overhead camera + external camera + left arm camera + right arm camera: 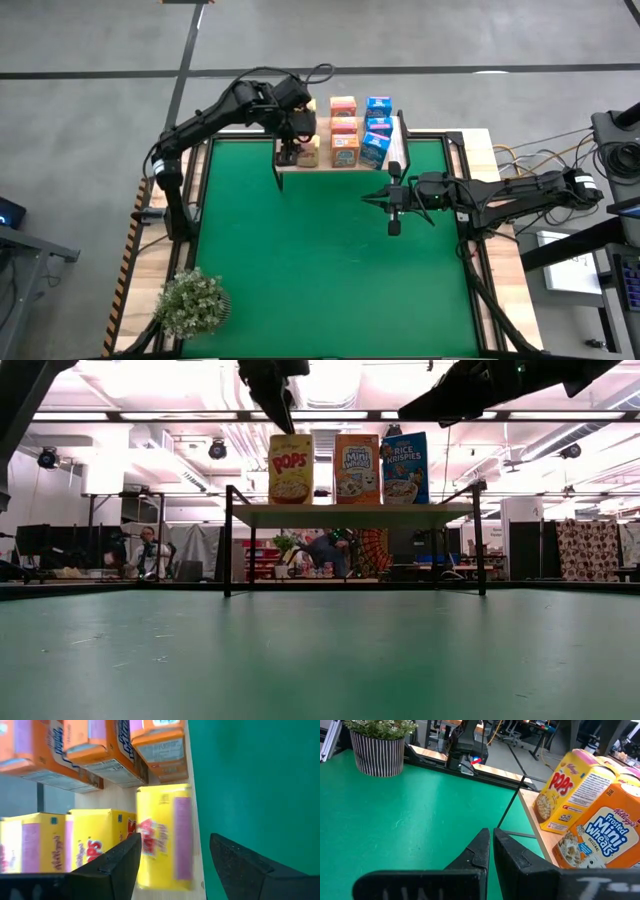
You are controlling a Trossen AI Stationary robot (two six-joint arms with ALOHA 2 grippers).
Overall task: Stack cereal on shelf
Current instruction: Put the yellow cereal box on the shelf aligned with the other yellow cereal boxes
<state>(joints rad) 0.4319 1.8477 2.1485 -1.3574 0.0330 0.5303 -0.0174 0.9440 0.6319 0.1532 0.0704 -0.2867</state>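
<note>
Dark fingers of the left gripper (170, 865) are spread wide, one on each side of the front yellow box (162, 837), and nothing is held. From the low view the gripper hangs just above that box. It is judged that the box has just been set down, or is about to be gripped, at the front edge of the shelf (290, 166).

Nine boxes of cereal are seen on the shelf, in three rows by colour. The yellow boxes (308, 150) are lined up at the left end, so that like stands with like. The orange boxes (343, 130) fill the middle row, and the blue boxes (376, 128) are placed at the right end. All nine look to be on the wood, so the task seems nearly done.

The right gripper (378, 200) is kept over the green mat (330, 260), near the shelf's right front corner, with its fingers pressed together and empty. It is held clear of the rows.

A potted plant (193, 300) is set at the near left corner of the mat, well apart from the shelf. Nothing is seen in the way, but the orange row stands close beside the yellow one, so a wide grip could bump it.
</note>
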